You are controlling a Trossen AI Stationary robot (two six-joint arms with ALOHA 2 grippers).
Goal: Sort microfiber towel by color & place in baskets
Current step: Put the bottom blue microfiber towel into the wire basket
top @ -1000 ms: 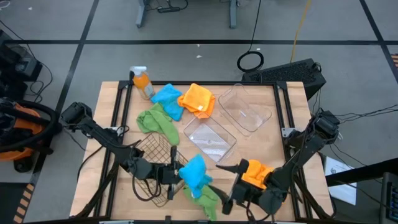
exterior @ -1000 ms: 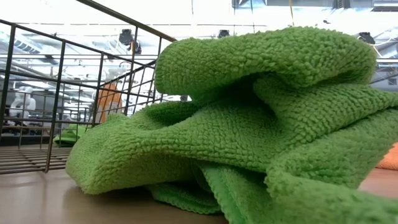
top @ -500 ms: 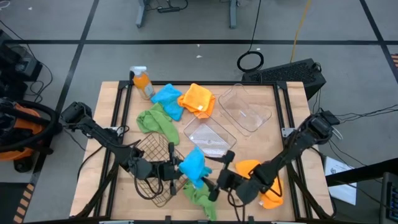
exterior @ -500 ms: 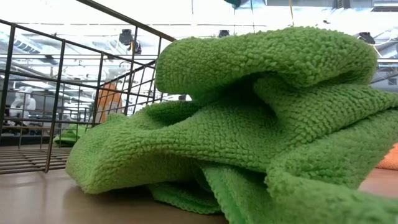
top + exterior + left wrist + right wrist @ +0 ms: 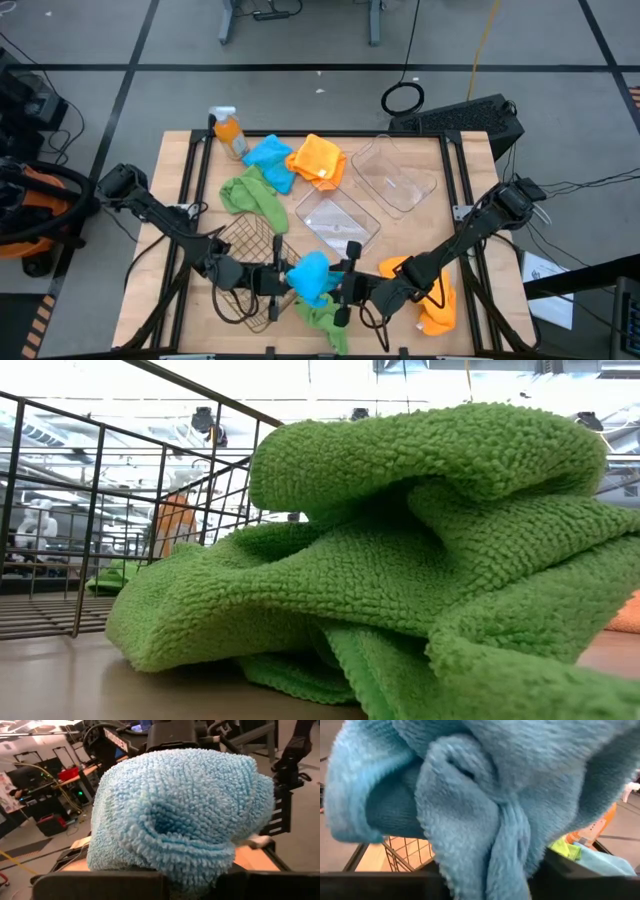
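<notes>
Low in the frame's middle, the left hand (image 5: pixel 283 283) grips a blue towel (image 5: pixel 309 275) beside the wire basket (image 5: pixel 245 262); the right hand (image 5: pixel 347 290) meets it, grip unclear. I'd release only after the receiver clamps. Both clear tubs (image 5: pixel 338 224) and the wire basket look empty.

Lower centre of frame: left gripper (image 5: pixel 283 283) and right gripper (image 5: pixel 338 291) meet from opposite sides at a bright blue fuzzy towel (image 5: pixel 309 275). Dark wire-mesh basket (image 5: pixel 244 260) just left. Crumpled green towel (image 5: pixel 322 318) below. Orange towel (image 5: pixel 428 300) lower right.
</notes>
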